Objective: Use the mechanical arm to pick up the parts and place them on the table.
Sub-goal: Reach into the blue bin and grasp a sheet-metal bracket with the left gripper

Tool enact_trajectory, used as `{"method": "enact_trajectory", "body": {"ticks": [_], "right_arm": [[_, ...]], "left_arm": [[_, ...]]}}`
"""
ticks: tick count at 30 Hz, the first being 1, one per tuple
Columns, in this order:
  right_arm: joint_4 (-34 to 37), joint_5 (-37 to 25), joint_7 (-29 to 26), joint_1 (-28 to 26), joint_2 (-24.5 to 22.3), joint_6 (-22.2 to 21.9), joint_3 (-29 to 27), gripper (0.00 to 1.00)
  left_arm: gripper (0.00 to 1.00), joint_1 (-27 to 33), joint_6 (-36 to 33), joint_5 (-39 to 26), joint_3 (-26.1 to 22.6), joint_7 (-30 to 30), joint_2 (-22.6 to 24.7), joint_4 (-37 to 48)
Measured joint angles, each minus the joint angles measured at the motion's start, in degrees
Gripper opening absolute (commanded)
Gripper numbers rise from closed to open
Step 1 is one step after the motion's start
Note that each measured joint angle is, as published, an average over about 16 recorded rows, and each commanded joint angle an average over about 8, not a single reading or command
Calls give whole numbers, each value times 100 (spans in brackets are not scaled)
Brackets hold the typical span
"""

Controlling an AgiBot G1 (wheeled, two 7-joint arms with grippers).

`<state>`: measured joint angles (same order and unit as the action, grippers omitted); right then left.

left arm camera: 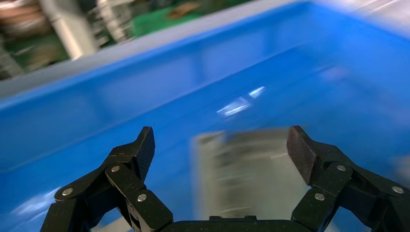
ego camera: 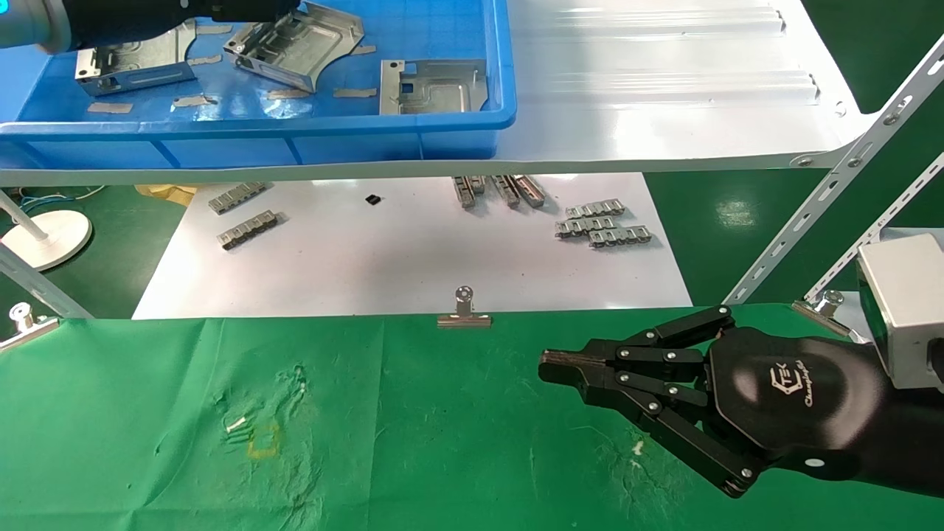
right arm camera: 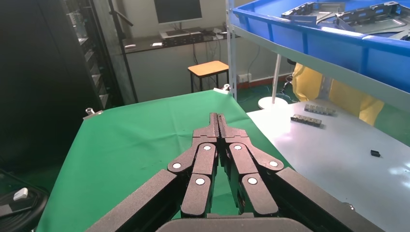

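Three silver stamped brackets lie in a blue bin (ego camera: pixel 295 122) on the shelf: one at the left (ego camera: pixel 136 63), one in the middle (ego camera: pixel 299 44), one at the right (ego camera: pixel 435 87). My left arm (ego camera: pixel 147 18) reaches over the bin's far left. In the left wrist view the left gripper (left arm camera: pixel 220 145) is open, with a blurred bracket (left arm camera: pixel 246 169) below, between its fingers and not touching them. My right gripper (ego camera: pixel 549 365) is shut and empty, high over the green cloth table (ego camera: pixel 442 457). It also shows in the right wrist view (right arm camera: pixel 217 118).
The glossy white shelf (ego camera: pixel 664 110) overhangs a white sheet (ego camera: pixel 413 251) with small grey strips (ego camera: pixel 601 225). A binder clip (ego camera: pixel 463 313) holds the cloth's far edge. Slanted shelf struts (ego camera: pixel 826 199) stand at the right. A yellow square outline (ego camera: pixel 263 440) marks the cloth.
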<state>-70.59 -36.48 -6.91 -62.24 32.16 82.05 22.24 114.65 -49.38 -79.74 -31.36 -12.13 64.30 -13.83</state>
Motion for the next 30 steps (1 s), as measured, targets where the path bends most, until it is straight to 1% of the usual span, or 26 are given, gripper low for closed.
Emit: {"method": "enact_trajectory", "body": {"ticks": [1,3,4,8,9,10,30], "right_arm": [[0,0,0,0,0,0,0,5],[0,0,0,0,0,0,0,28],[0,0,0,0,0,0,0,41],[0,0,0,0,0,0,0,90],[0,0,0,0,0,0,0,99],[0,0,0,0,0,0,0,100],[0,0,0,0,0,0,0,100]], "left_arm": [[27,62,111,-64,-32,39,64,155],[4,164,305,-180,-93,100,177,414],[0,207,390,-232,-122,126,227,525],[0,329,605,-380,-209,195,376,838],[0,351,627,-402,-223,205,400,893],[0,370,639,-419,-234,215,421,941],[0,498,377,-341,-183,243,468,1306]]}}
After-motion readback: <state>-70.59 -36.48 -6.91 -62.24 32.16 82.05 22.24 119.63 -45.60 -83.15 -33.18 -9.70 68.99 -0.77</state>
